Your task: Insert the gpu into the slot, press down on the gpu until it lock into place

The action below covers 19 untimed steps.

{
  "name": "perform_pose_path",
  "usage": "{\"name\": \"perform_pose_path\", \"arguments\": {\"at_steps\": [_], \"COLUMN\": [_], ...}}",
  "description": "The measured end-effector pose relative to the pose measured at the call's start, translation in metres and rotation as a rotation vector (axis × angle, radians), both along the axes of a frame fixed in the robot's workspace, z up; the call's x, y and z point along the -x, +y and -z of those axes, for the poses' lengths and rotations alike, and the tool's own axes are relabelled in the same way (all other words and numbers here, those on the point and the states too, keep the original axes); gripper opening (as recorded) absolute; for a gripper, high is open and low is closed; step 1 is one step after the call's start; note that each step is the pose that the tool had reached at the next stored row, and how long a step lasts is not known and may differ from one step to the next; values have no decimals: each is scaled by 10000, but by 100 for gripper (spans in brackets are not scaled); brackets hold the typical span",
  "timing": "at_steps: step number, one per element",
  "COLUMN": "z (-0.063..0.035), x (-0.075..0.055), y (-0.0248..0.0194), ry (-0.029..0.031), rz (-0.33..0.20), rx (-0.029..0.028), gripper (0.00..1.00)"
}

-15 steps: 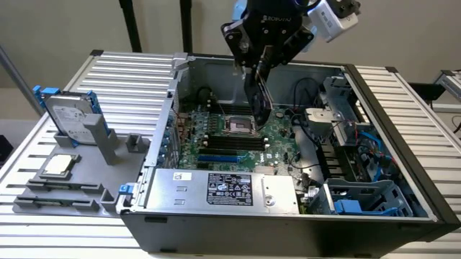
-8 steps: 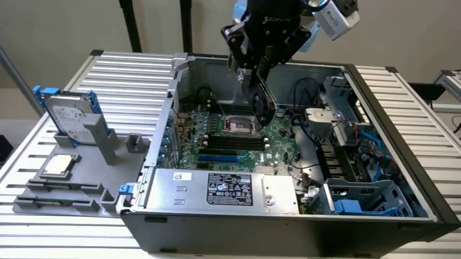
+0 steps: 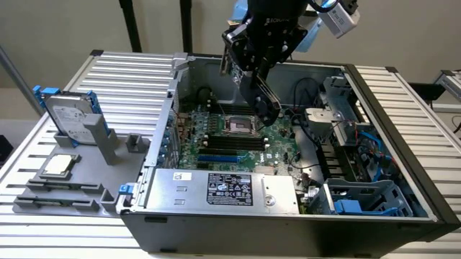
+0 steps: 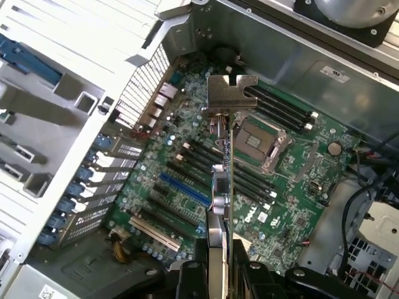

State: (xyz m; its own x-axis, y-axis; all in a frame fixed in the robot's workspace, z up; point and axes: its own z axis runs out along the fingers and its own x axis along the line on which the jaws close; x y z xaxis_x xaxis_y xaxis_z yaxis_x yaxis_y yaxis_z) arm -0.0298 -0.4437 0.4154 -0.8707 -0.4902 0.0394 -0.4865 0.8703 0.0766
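Clenched around the gpu (image 3: 266, 105) (image 4: 222, 187): the black metal two-finger gripper (image 3: 246, 69) (image 4: 219, 269), with one finger on each face of the thin flat card of black front, green board back and silver metal bracket. Held in the air over the open black computer case (image 3: 288, 237), hanging tilted from the fingers in the exterior view, lower end near the square silver processor socket (image 3: 240, 125) (image 4: 255, 140). Seen edge-on from the wrist, with the notched bracket at the far end. Not seated in the slot (image 3: 217, 158) (image 4: 185, 190), a long narrow bright blue plastic connector strip on the green motherboard (image 3: 277, 143) (image 4: 293, 205), set apart from the card toward the exterior view's left. Between strip and socket, parallel black memory slots (image 3: 232, 142) (image 4: 252, 182). Along the case's near wall, a silver power supply box (image 3: 223, 189) with a black label. Outside the case, on the exterior view's left, a grey moulded fixture tray (image 3: 72, 186) bearing an upright silver hard drive with blue rails (image 3: 68, 116)
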Motion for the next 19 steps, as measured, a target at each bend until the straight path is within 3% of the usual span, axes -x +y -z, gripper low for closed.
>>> {"name": "perform_pose_path", "arguments": {"at_steps": [12, 19], "z": [30, 54], "x": [-1, 0], "y": [0, 0], "ry": [-50, -130], "rz": [-2175, -3451], "rx": [2, 9], "gripper": [26, 26]}}
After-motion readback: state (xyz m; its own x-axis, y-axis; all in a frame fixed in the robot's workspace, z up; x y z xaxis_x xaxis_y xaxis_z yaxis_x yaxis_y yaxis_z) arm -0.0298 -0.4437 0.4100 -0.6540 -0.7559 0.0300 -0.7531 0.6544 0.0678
